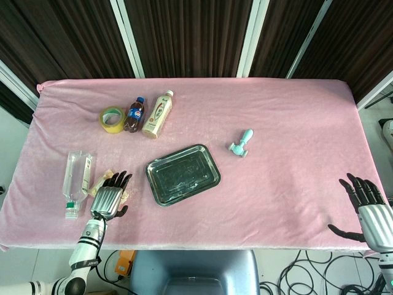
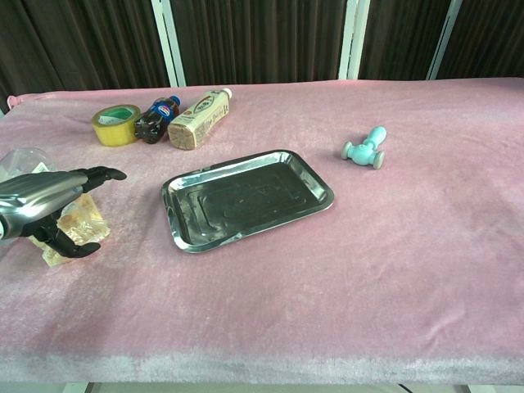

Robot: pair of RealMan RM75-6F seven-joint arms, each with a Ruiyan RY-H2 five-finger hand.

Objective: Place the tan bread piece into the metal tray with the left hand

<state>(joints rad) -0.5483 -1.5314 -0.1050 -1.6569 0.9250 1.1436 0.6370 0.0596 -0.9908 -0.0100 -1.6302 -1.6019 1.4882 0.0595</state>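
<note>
1. Pink cloth (image 1: 276,203) covers the whole table; its near edge shows along the bottom of the chest view.
2. Mostly hidden under the left hand (image 1: 109,196), the bread piece (image 2: 80,229) lies on the cloth left of the metal tray (image 1: 161,193), apart from it. Fingers arch over it with the thumb beneath; whether they actually grip it, I cannot tell.
3. At the bottom right corner of the head view, the right hand (image 1: 367,206) is cut off by the frame, fingers spread, holding nothing.
4. Just left of the bread, a clear bottle (image 1: 77,181) lies on its side.
5. Up at the back sit a tape roll (image 1: 112,119), a dark soda bottle (image 1: 134,115) and a cream bottle (image 1: 157,115); their labels are too small to read.
6. Right of the tray lies a small teal tool (image 1: 241,144).
</note>
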